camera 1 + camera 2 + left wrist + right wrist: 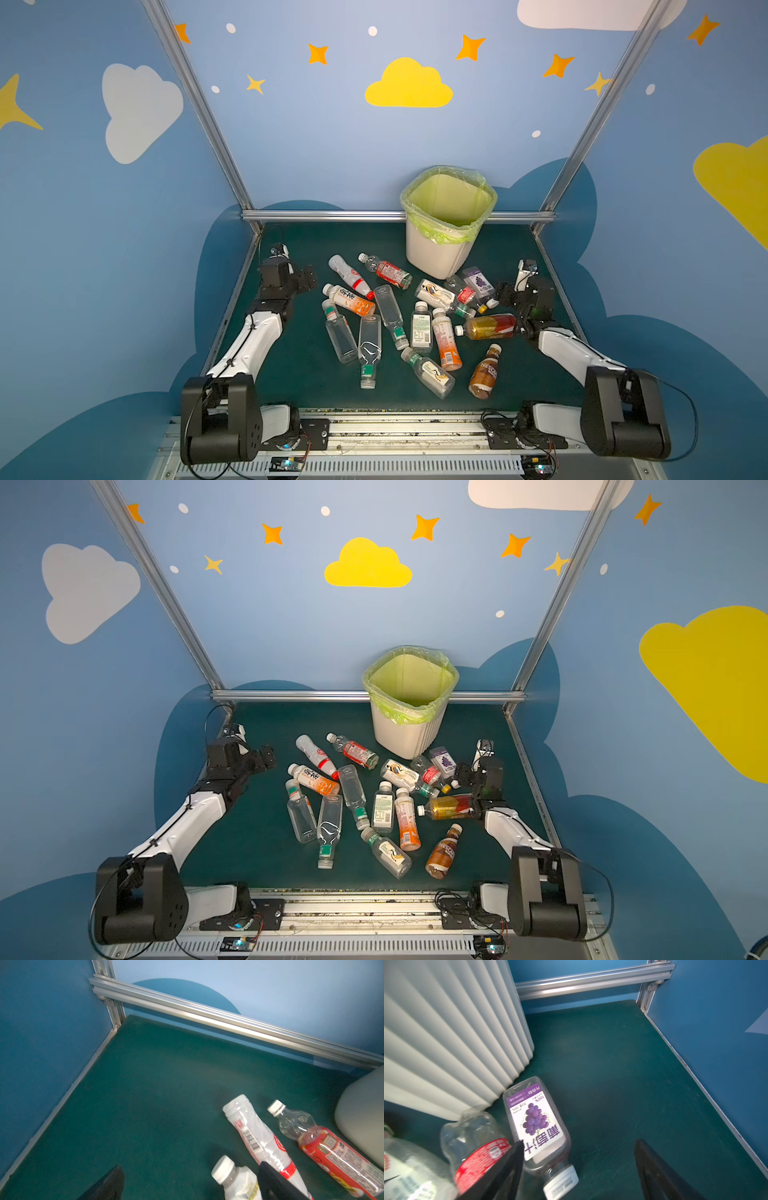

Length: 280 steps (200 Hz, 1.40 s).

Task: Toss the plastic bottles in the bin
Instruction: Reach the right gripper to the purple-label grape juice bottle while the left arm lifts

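The green table (291, 374) spreads between my two arms, and the bin (436, 253) stands upright at its far edge, right of the middle, its yellow-green bag folded over the rim. The plastic bottles (388, 309) all lie on their sides on the table in front of the bin, in a loose heap across the middle from near my left pincer to my right arm; in both top views I can see none inside the bin. The grape-label bottle (535, 1122) lies with its base just beside the bin's ribbed wall and its white cap toward me, and a clear bottle with a red label (481, 1159) lies next to it. My right pincer (579, 1142) sits low over that grape-label bottle with its jaws standing apart: the neck end lies between them, close to one finger (508, 1167), and nothing is gripped. My left pincer (190, 1166) is spread wide and empty near the left edge of the heap, with a milky white bottle (259, 1136) and a white-capped bottle (234, 1180) beside one finger (276, 1184).
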Each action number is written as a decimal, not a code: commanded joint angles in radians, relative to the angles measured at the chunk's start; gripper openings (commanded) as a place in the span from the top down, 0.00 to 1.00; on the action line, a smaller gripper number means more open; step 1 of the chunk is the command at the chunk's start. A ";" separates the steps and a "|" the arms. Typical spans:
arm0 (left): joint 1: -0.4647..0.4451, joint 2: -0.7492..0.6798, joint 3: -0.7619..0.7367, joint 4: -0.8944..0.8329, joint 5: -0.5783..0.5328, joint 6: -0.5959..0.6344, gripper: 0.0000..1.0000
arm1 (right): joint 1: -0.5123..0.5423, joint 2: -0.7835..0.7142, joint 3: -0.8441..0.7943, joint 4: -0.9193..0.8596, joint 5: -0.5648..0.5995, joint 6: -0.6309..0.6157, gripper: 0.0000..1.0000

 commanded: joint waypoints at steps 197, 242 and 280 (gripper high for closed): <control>-0.054 0.112 0.262 -0.514 0.237 -0.341 0.00 | 0.144 0.319 0.573 -0.883 -0.255 -0.080 0.40; -0.052 0.106 0.271 -0.516 0.229 -0.336 0.01 | 0.143 0.399 0.654 -0.847 -0.170 -0.018 0.37; -0.053 0.126 0.286 -0.523 0.245 -0.336 0.01 | 0.134 0.484 0.739 -0.874 -0.115 -0.036 0.34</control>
